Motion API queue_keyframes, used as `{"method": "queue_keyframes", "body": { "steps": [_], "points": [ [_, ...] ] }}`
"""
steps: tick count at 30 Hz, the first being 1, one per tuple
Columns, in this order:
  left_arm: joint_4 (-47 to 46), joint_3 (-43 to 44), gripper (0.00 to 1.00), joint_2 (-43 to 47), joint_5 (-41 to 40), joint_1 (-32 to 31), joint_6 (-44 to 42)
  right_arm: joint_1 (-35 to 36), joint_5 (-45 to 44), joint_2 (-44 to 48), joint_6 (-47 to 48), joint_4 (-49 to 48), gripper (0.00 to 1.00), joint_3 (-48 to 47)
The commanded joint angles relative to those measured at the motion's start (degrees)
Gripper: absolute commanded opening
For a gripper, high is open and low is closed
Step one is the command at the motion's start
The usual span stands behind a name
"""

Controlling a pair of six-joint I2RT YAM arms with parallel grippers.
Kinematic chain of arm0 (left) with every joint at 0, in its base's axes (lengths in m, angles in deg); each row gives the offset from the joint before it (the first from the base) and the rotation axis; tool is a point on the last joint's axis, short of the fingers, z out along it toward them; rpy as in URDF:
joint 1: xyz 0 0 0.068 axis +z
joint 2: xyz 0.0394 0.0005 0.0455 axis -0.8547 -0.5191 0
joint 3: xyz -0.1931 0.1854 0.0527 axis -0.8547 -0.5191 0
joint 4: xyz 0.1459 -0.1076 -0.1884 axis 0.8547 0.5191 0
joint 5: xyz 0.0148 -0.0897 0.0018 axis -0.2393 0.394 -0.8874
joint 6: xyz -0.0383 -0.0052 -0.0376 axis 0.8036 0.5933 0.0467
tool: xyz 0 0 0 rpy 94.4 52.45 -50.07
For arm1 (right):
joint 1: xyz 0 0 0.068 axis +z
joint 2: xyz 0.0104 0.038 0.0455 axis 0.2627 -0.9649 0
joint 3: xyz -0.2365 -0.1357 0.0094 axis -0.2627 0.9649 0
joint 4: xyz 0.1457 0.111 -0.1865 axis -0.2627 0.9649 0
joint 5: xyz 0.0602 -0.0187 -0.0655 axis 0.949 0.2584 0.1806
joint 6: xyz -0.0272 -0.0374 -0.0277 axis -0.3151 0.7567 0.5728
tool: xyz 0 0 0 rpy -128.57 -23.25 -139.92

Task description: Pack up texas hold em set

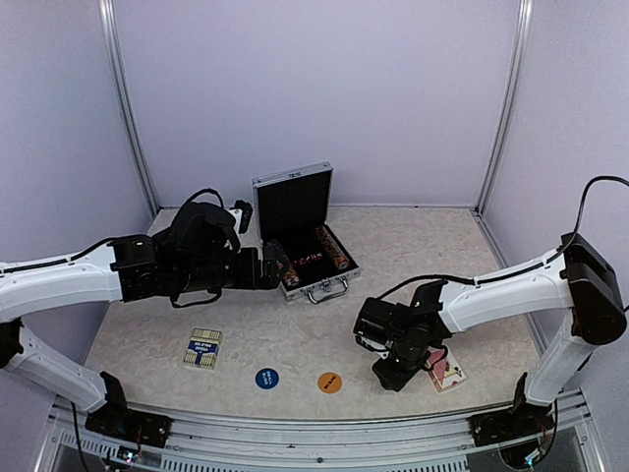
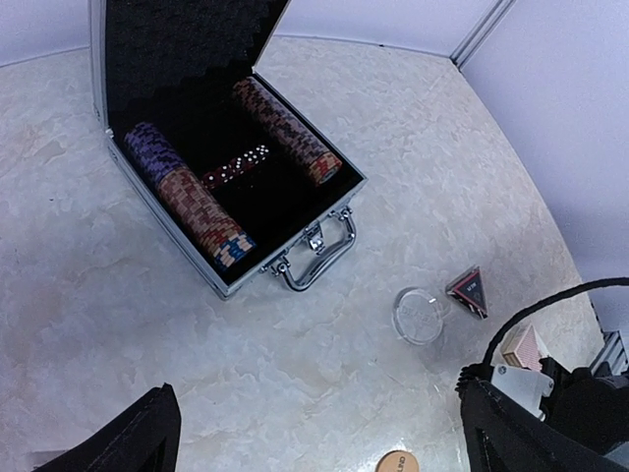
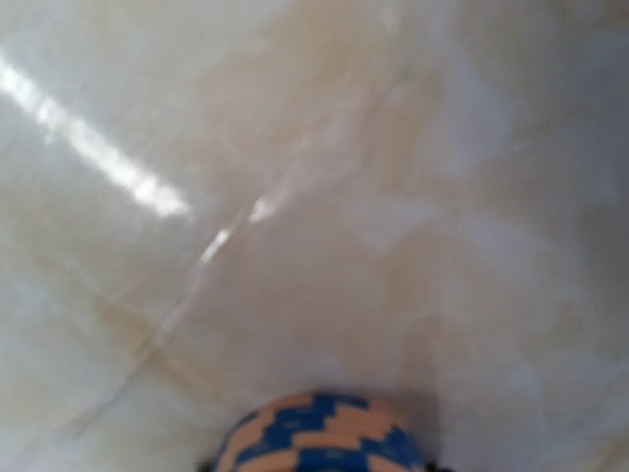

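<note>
Briefcase [image 1: 293, 204] open | left gripper [image 1: 274, 267] wide open | right gripper [image 1: 391, 374] apparently gripping striped chip [image 3: 319, 438] stack | card deck [image 1: 446, 373] beside

Marbled beige tabletop [image 1: 423, 246] enclosed by pale lavender walls [image 1: 314, 88]; 2 vertical metal posts [image 1: 128, 108] [image 1: 504, 108] (1 at each rear corner); a ribbed metal rail [image 1: 314, 435] runs along the near edge.

Striped chip [image 3: 319, 440] stack (blurred) cut by bottom edge.
</note>
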Motion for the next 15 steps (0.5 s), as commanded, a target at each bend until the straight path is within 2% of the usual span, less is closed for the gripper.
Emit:
{"method": "queue_keyframes", "body": {
  "steps": [1,9,15],
  "points": [
    [-3.3,-1.3,0.99,0.3,2.8,0.5,1.5,-0.1,-3.6,3.7,0.1,1.6,0.06,-3.9],
    [-13.4,-5.9,0.99,-1.5,15.5,2.7,4.0,1.1,-7.7,8.4,2.0,2.5,0.04,-8.4],
    [-18.7,-4.7,0.99,-5.7,24.5,3.2,4.0,2.9,-11.7,12.3,4.0,0.4,0.03,-7.6]
  ]
}}
